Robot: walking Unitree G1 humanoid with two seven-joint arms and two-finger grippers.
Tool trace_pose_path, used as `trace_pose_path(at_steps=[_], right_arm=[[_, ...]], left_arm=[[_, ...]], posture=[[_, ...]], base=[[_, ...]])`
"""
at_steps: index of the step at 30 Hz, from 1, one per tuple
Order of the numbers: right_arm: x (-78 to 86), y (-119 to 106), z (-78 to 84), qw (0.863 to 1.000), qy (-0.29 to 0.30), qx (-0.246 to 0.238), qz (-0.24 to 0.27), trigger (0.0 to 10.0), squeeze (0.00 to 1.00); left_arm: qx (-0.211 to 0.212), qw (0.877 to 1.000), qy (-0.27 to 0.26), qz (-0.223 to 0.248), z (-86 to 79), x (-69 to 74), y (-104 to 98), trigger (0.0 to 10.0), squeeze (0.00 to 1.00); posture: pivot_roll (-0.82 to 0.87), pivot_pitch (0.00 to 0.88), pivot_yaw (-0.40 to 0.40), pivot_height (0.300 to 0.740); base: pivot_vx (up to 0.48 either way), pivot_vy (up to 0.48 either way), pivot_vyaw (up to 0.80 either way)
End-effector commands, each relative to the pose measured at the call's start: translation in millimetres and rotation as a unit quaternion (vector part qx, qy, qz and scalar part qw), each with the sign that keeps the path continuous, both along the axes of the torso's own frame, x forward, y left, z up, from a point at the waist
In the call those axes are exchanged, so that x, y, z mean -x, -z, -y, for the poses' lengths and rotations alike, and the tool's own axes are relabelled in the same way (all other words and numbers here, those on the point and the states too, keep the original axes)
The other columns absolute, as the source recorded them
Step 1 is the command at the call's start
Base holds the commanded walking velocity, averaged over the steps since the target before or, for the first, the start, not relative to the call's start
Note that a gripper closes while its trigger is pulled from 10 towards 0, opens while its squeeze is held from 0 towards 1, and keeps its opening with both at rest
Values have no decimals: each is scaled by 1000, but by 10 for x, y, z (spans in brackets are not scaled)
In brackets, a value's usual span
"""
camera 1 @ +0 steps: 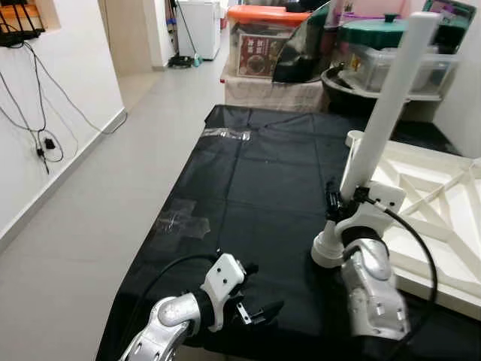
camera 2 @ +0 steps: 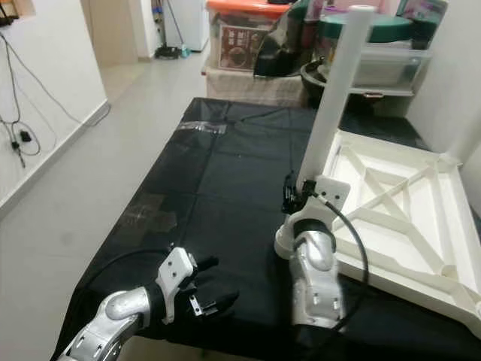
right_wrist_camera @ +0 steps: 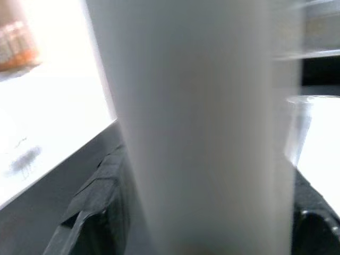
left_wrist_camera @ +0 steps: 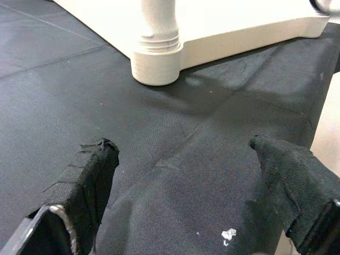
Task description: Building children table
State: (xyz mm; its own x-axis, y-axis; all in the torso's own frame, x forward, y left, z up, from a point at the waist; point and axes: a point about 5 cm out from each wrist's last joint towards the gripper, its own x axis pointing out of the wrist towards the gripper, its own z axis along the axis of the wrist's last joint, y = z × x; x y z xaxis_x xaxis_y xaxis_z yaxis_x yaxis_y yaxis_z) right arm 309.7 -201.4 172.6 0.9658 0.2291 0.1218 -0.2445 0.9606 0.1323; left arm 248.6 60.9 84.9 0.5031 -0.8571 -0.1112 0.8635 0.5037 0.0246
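A long white table leg (camera 1: 383, 113) stands tilted over the black cloth (camera 1: 263, 180), its lower end (left_wrist_camera: 156, 58) set in the socket at the near corner of the tabletop. My right gripper (camera 1: 342, 199) is open around the leg low down, its black fingers (right_wrist_camera: 95, 207) on either side of it. The white tabletop (camera 1: 440, 226) lies upside down to the right, ribs facing up. My left gripper (camera 1: 259, 308) hovers low over the cloth's near edge, left of the leg, open with nothing between its fingers (left_wrist_camera: 90, 180).
Storage boxes with an orange lid (camera 1: 267, 15) and a green lid (camera 1: 372, 30) stand behind the cloth. Clear tape strips (camera 1: 180, 218) stick on the cloth. Grey floor tiles (camera 1: 90, 226) run along the left, by a white wall with hanging cables (camera 1: 41, 143).
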Motion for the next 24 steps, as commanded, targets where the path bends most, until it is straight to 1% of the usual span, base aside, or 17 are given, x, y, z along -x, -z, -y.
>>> trace_pose_path(at_steps=[1,2,3,5,7,8,9,10,12,14,15,17,18,19,20,22,24], right_arm=[[3,9,-107,998,-58,-23,-4,10000,0],[48,-36,-88,988,-152,-6,-11,10000,0],[48,-36,-88,988,-152,-6,-11,10000,0],[79,-170,-67,957,-290,18,-19,10000,0],[79,-170,-67,957,-290,18,-19,10000,0],[64,-214,-79,945,-325,23,-21,10000,0],[64,-214,-79,945,-325,23,-21,10000,0],[35,-235,-133,931,-364,32,-23,10000,0],[35,-235,-133,931,-364,32,-23,10000,0],[-10,-242,-296,901,-429,55,-18,10000,0],[-10,-242,-296,901,-429,55,-18,10000,0],[-21,-230,-375,889,-452,66,-19,10000,0],[-36,-185,-441,881,-467,79,-23,4706,0],[-36,-185,-441,881,-467,79,-23,4706,0],[-49,-136,-485,878,-470,91,-25,0,0],[-57,-110,-512,884,-460,87,-20,0,0],[-60,-74,-521,904,-418,85,-3,0,0]], left_arm=[[-1,1000,4,-1,6,-1,0,10000,0],[-2,1000,5,0,8,-5,-3,10000,0],[-2,1000,5,0,8,-5,-3,10000,0],[-2,1000,4,1,7,-16,-6,10000,0],[-2,1000,4,1,7,-16,-6,10000,0],[-3,1000,3,2,6,-20,-8,10000,0],[-3,1000,3,2,6,-20,-8,10000,0],[-3,1000,2,3,5,-24,-9,10000,0],[-3,1000,2,3,5,-24,-9,10000,0],[-5,1000,2,4,-4,-26,-11,10000,0],[-5,1000,2,4,-4,-26,-11,10000,0],[-6,1000,1,4,-9,-27,-11,10000,0],[-7,1000,1,4,-11,-27,-10,10000,0],[-7,1000,1,4,-11,-27,-10,10000,0],[-7,1000,1,4,-12,-28,-9,10000,0],[-7,1000,1,4,-12,-25,-10,10000,0],[-7,1000,1,3,-11,-19,-9,10000,0]], posture=[[187,0,-53,740],[187,0,-53,740],[187,0,-53,740],[194,0,-57,740],[194,0,-57,740],[194,0,-57,740],[194,0,-57,740],[203,0,-61,740],[203,0,-61,740],[218,0,-62,740],[218,0,-62,740],[218,0,-62,740],[218,0,-62,740],[218,0,-62,740],[218,0,-62,740],[225,0,-67,740],[220,0,-65,740]], base=[[0,0,0],[0,0,0],[0,0,0],[0,0,0],[0,0,0],[0,0,0],[0,0,0],[0,0,0],[0,0,0],[0,0,0],[0,0,0],[0,0,0],[0,0,0],[0,0,0],[0,0,0],[0,0,0],[0,0,0]])
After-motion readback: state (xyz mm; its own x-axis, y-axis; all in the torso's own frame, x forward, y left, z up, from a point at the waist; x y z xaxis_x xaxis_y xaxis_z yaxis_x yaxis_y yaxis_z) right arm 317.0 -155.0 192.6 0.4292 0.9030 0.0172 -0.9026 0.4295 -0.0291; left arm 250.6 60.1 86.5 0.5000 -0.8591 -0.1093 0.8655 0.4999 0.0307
